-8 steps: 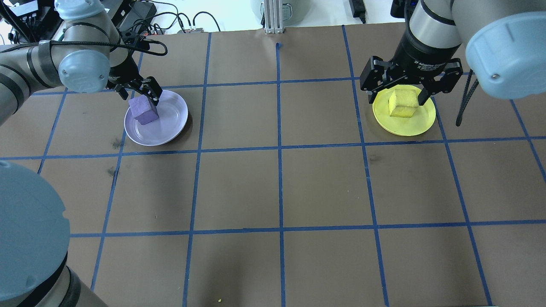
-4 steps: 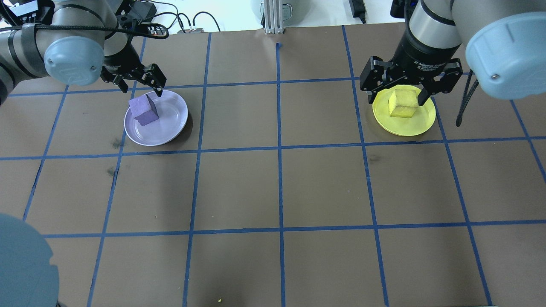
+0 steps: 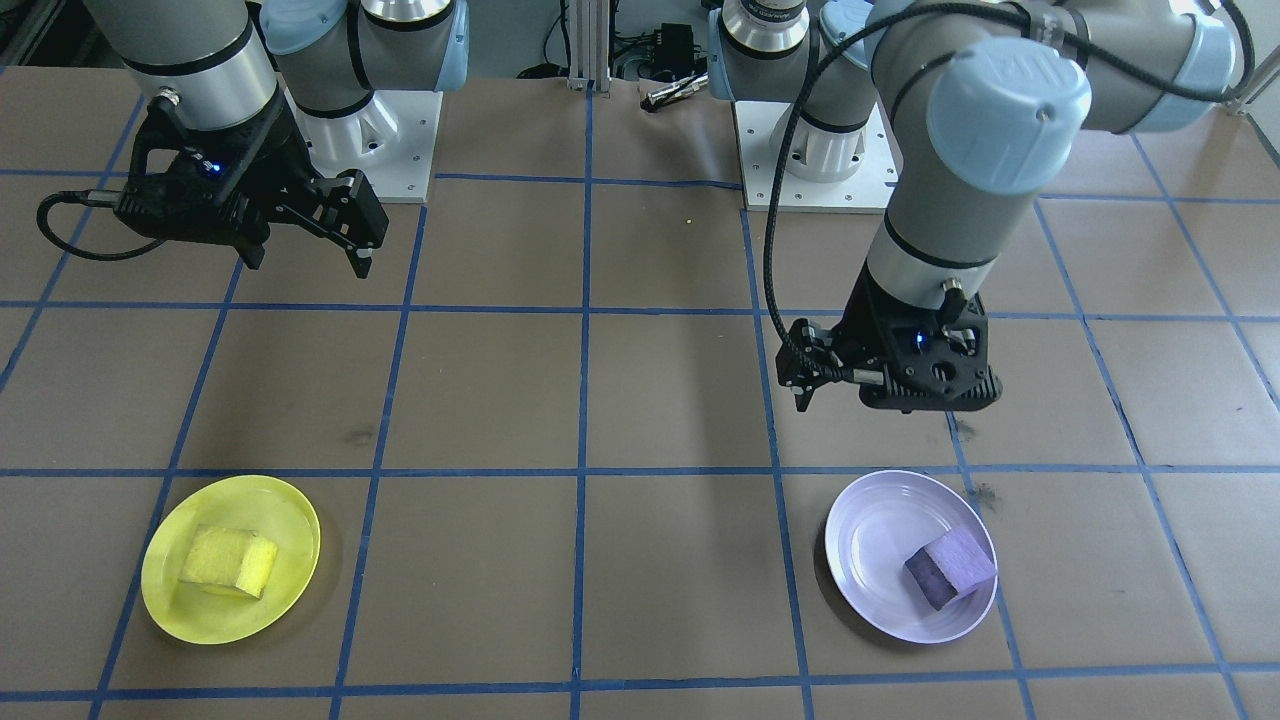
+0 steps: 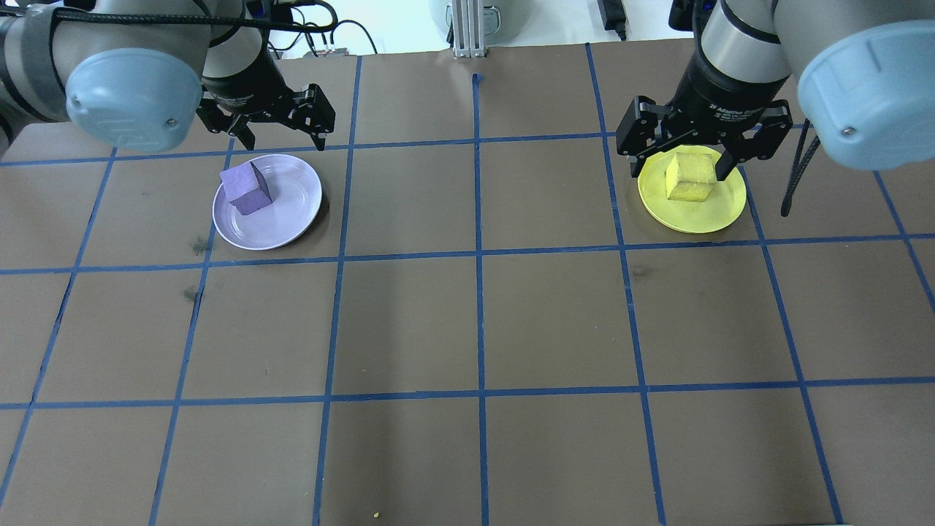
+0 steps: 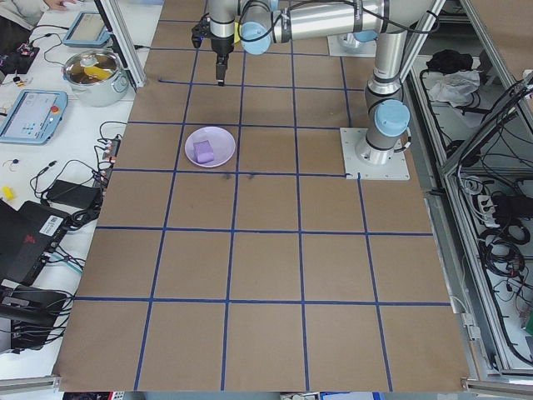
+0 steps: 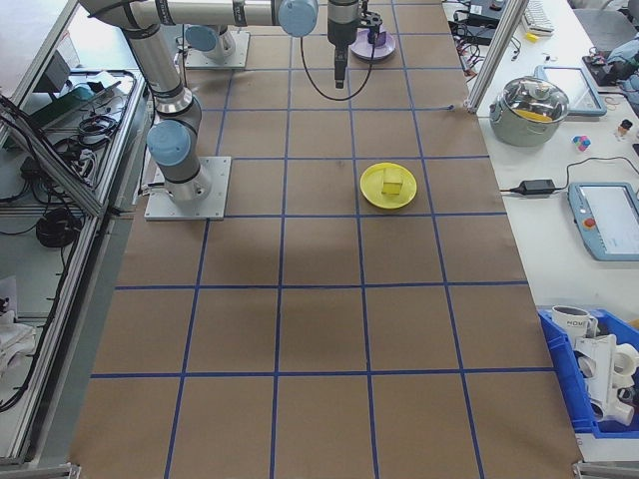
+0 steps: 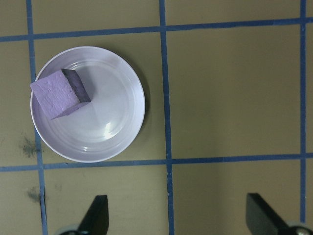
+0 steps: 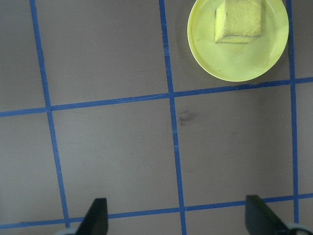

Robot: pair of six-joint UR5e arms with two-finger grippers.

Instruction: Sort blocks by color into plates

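The purple block [image 4: 246, 188] lies free on the left part of the lavender plate [image 4: 292, 197]. My left gripper [image 4: 281, 135] hangs open above the mat just behind that plate, apart from the block. In the left wrist view the plate [image 7: 112, 122] and block [image 7: 58, 93] sit far below the open fingertips [image 7: 98, 210]. The yellow block [image 4: 690, 175] rests in the yellow plate [image 4: 719, 208]. High over the mat my right gripper [image 3: 305, 258] stays open and empty. The right wrist view shows the yellow plate [image 8: 234, 63] and block [image 8: 238, 19] at top right.
The brown mat [image 4: 475, 321] carries a blue tape grid. An aluminium post [image 4: 467, 29] and cables stand at its far edge. A lidded steel pot [image 6: 529, 105], tablets and a blue bin [image 6: 599, 374] sit on the side bench. The arm bases [image 3: 820, 160] are bolted near the robot's side.
My left gripper has let go of the purple block, risen and drawn back to the right of it. The block stays in the lavender plate. The right arm has not moved.
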